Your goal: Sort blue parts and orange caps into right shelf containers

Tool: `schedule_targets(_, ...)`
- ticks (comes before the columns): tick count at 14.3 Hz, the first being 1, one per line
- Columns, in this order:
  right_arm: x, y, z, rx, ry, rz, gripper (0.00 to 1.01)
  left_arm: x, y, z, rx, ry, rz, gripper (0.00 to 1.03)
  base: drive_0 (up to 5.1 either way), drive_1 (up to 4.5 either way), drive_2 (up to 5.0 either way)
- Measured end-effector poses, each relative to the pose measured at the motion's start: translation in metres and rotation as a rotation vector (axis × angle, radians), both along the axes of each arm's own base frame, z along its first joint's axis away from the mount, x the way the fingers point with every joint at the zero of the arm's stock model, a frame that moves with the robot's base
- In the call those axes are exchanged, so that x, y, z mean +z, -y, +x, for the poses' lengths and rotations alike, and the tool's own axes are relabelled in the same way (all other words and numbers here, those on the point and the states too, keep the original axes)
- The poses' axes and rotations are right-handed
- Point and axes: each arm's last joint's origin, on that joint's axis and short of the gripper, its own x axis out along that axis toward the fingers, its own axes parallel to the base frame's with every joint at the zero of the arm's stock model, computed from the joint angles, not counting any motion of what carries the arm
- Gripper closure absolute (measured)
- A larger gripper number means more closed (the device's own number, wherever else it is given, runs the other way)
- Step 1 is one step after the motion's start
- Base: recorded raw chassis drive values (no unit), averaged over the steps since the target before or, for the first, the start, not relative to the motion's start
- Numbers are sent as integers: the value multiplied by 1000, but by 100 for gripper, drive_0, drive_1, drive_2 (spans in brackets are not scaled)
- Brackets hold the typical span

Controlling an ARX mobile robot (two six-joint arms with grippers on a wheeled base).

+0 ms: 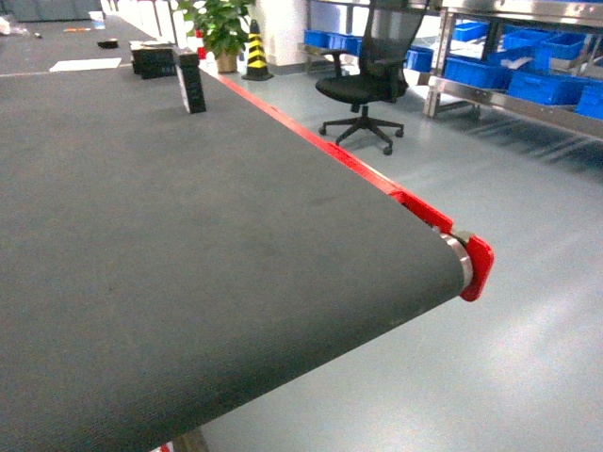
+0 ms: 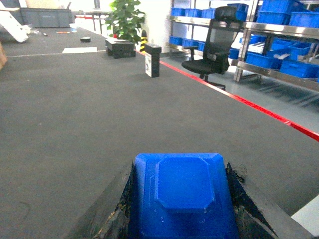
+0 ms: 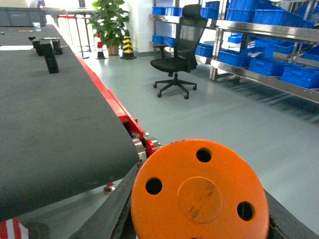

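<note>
In the left wrist view a blue part with a raised eight-sided face fills the space between the dark fingers, and my left gripper is shut on it above the dark belt. In the right wrist view my right gripper is shut on an orange cap, a round disc with small holes. It hangs past the belt's end, over the floor. Blue containers stand on the steel shelf to the right, too far off to tell their depth. Neither gripper shows in the head view.
The belt ends in a roller with a red end bracket and a red side rail. A black office chair stands on the grey floor before the shelf. Black boxes, a striped cone and a plant stand farther back.
</note>
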Motion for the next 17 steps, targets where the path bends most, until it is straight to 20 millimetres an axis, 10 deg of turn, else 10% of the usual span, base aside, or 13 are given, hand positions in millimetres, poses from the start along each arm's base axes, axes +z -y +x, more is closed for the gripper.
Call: schedule_targets(17, 0, 0, 0, 0, 0, 0, 56, 0, 0, 0, 0, 0, 0, 60, -163, -163, -163)
